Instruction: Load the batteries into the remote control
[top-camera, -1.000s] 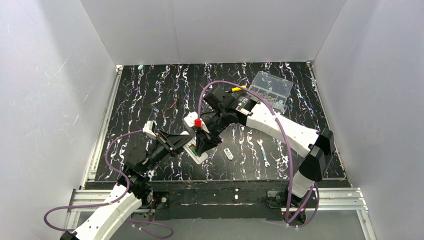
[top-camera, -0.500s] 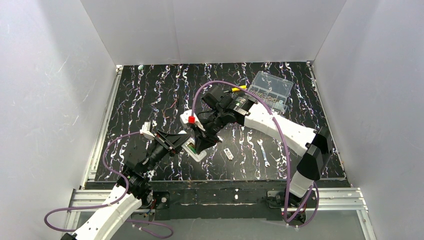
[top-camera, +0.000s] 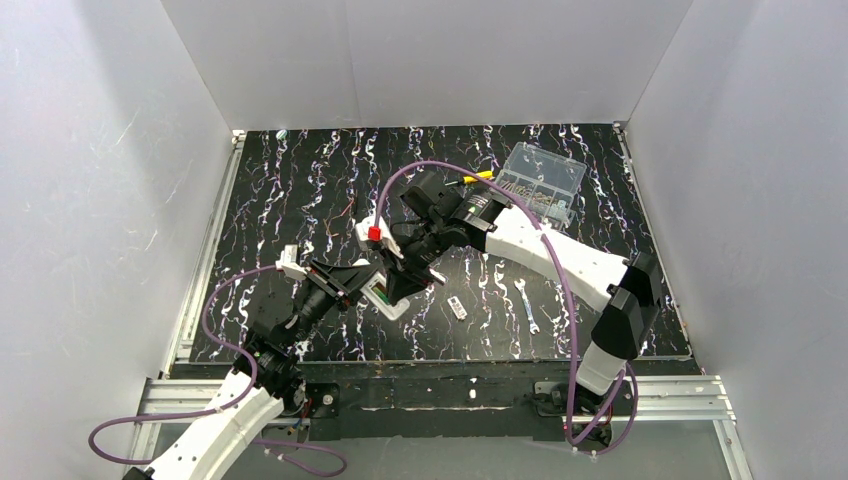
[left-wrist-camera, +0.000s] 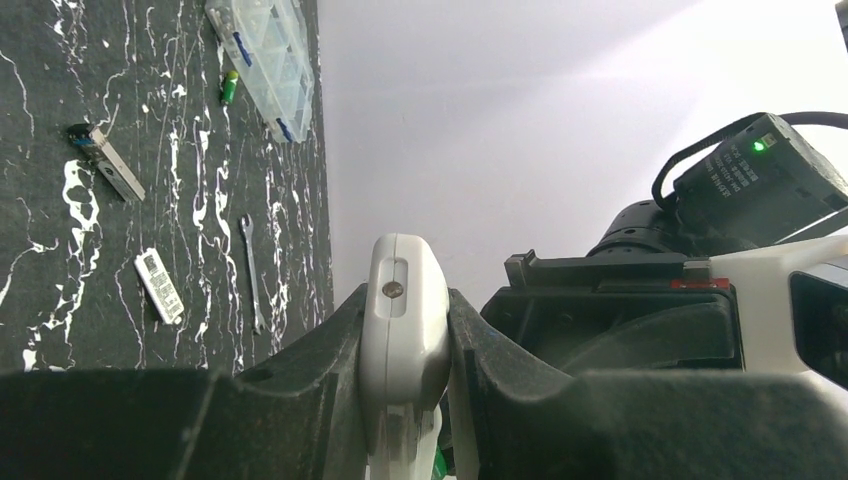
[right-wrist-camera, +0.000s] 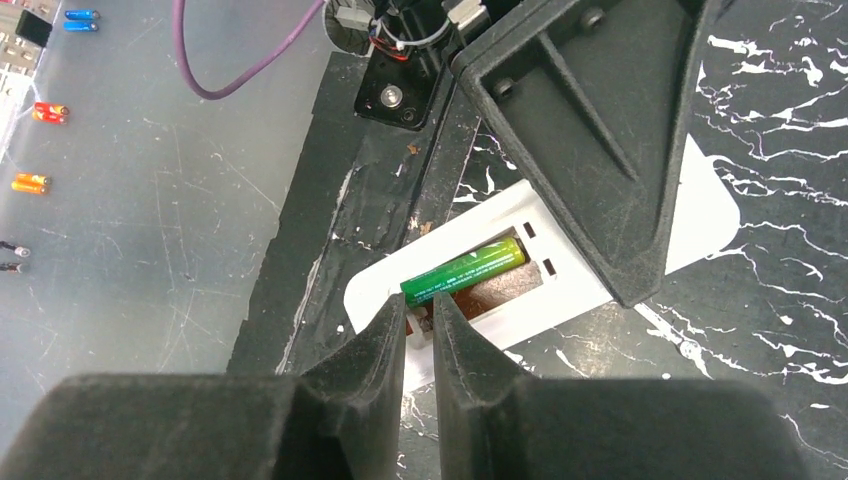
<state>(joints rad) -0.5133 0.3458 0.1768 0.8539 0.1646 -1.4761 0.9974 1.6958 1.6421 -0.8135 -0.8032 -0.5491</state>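
My left gripper (top-camera: 368, 283) (left-wrist-camera: 405, 300) is shut on the white remote control (top-camera: 385, 297) (left-wrist-camera: 400, 340), seen edge-on in the left wrist view. The remote (right-wrist-camera: 700, 215) lies back-up with its compartment uncovered. One green battery (right-wrist-camera: 465, 270) lies slanted in that compartment. My right gripper (top-camera: 397, 288) (right-wrist-camera: 420, 305) hangs over it with the jaws drawn to a narrow slit. Its tips sit at the battery's near end, and nothing shows between them. A second green battery (left-wrist-camera: 229, 87) lies on the mat beside the clear box.
A clear parts box (top-camera: 543, 180) (left-wrist-camera: 265, 50) stands at the back right. A small white-and-dark cover piece (top-camera: 457, 308) (left-wrist-camera: 159, 286) and a slim wrench (top-camera: 527, 305) (left-wrist-camera: 250, 270) lie right of the remote. A grey stick (left-wrist-camera: 105, 165) lies farther back.
Both grippers and the remote have shifted a little to the left. The right gripper has stayed over the compartment.
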